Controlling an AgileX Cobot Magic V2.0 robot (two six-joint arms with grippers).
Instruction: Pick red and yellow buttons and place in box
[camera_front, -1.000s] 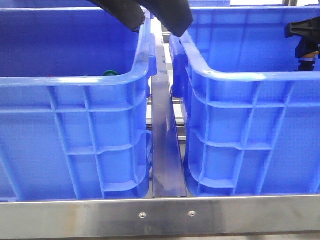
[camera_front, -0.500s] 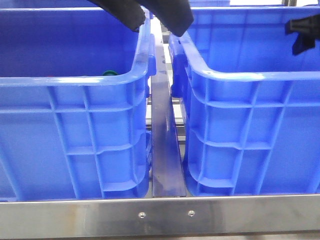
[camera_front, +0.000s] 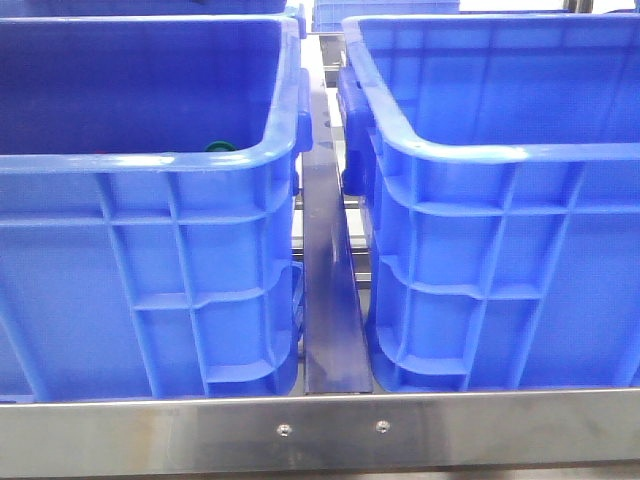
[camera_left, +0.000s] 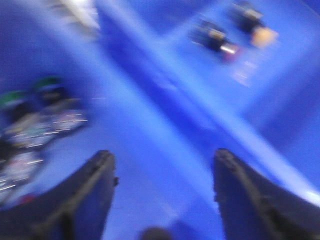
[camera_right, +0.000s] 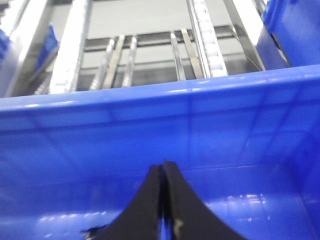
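Two look-alike blue crates fill the front view, and neither arm shows there. The left wrist view is blurred. In it my left gripper (camera_left: 164, 154) is open and empty above the strip between two crate rims. On the blue floor of one crate lie a dark red button (camera_left: 227, 50) and a yellow-orange button (camera_left: 262, 36), far from the fingers. I take that crate for the box (camera_front: 480, 152), on the right in the front view. My right gripper (camera_right: 163, 165) is shut with nothing between its fingers, above a blue crate (camera_right: 160, 125).
A pile of buttons, some with green caps (camera_left: 47, 82), lies in the other crate (camera_front: 150, 165); one green cap (camera_front: 218, 147) peeks over its rim. A metal rail (camera_front: 330, 290) runs between the crates. Metal roller frames (camera_right: 200, 40) stand beyond the crate wall.
Both arms have left the front view: the left arm's dark fingers at the top middle and the right gripper at the upper right are gone. The crates have not moved.
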